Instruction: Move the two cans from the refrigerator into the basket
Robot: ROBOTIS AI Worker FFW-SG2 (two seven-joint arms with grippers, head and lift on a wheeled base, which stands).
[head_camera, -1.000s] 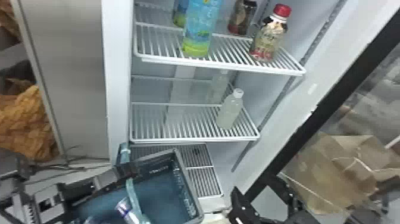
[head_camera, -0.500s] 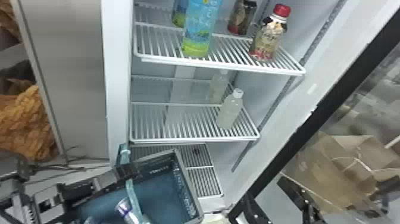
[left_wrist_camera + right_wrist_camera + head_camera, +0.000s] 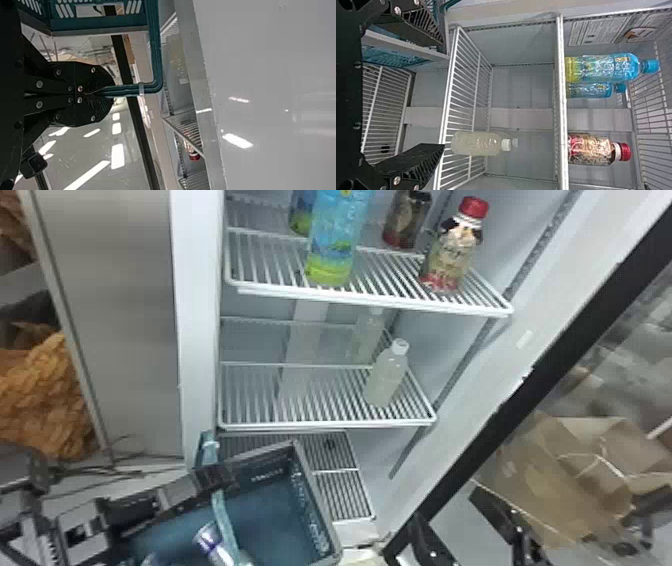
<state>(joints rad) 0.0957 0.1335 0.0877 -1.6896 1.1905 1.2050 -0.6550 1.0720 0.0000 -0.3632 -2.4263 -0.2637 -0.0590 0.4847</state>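
My left gripper (image 3: pixel 212 480) is at the dark rim of the blue basket (image 3: pixel 320 510). In the left wrist view the left gripper (image 3: pixel 105 92) is shut on the teal basket handle (image 3: pixel 156 51). A silver-and-purple can (image 3: pixel 212 540) lies in the basket beside the handle strap, and part of another shiny object shows at the bottom edge. To the right of the basket, low before the door frame, is my right gripper (image 3: pixel 465 527). The right wrist view has the right gripper (image 3: pixel 442 95) open with nothing between its fingers, facing the shelves.
Blue bottles (image 3: pixel 337 240) and a red-capped bottle (image 3: pixel 450 250) stand on the upper shelf (image 3: pixel 380 302). A pale bottle (image 3: pixel 387 377) stands on the shelf below. The open door's black frame (image 3: pixel 565 340) slants along the right; a steel panel (image 3: pixel 130 315) flanks the left.
The right gripper has shifted to the right, away from the basket, mostly in the first half second. My left gripper, the basket and the can in it look unmoved.
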